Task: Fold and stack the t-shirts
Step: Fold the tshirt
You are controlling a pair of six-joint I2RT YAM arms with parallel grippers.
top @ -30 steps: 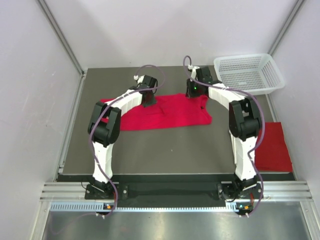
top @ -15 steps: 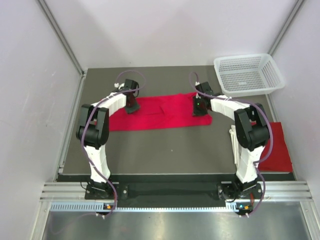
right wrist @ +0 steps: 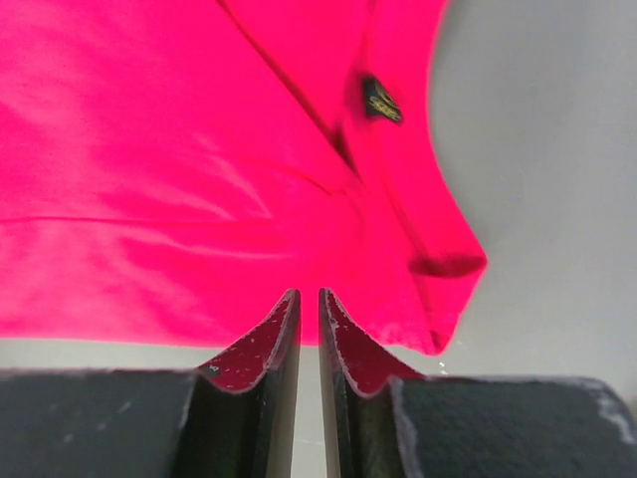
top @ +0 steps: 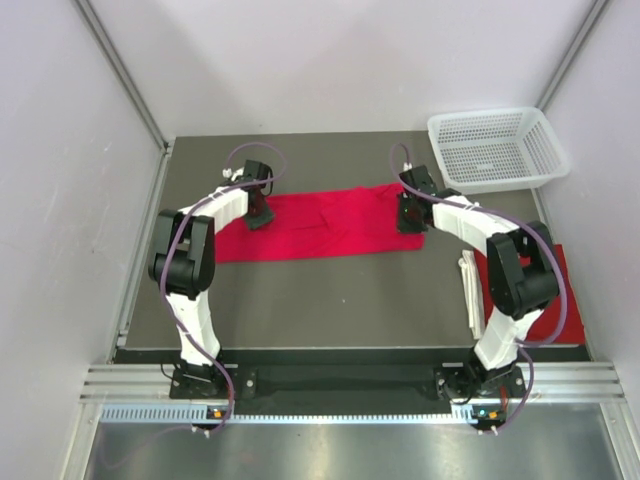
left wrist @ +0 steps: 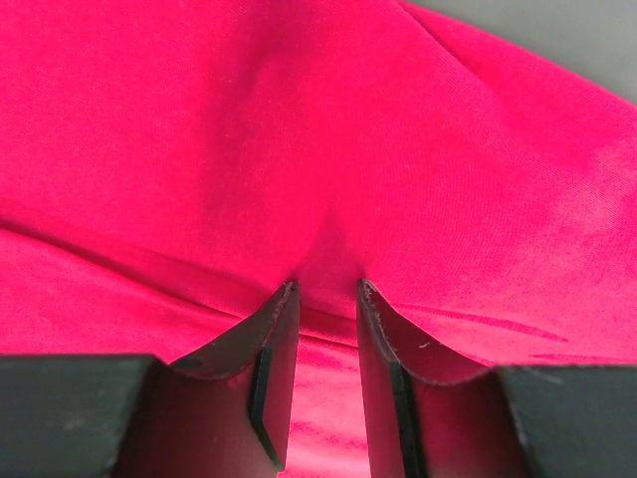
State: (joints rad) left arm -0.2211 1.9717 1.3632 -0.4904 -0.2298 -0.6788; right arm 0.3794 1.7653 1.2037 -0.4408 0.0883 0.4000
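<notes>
Jaws on our left gripper [left wrist: 325,289] are standing a narrow gap apart, pressing on the spread t-shirt [top: 320,222] with nothing pinched between them. Our right gripper [right wrist: 309,296] is showing only a thin slit at the shirt's hem; we cannot tell whether it is catching cloth. The shirt is lying across the table [top: 330,300], and a folded t-shirt [top: 575,320] is lying at the right edge, near the basket [top: 487,115].

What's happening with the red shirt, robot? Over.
Left gripper part open, pressing on t-shirt, left end. Right gripper nearly shut at right end, grip unclear. T-shirt flat between them. Nothing on it.
</notes>
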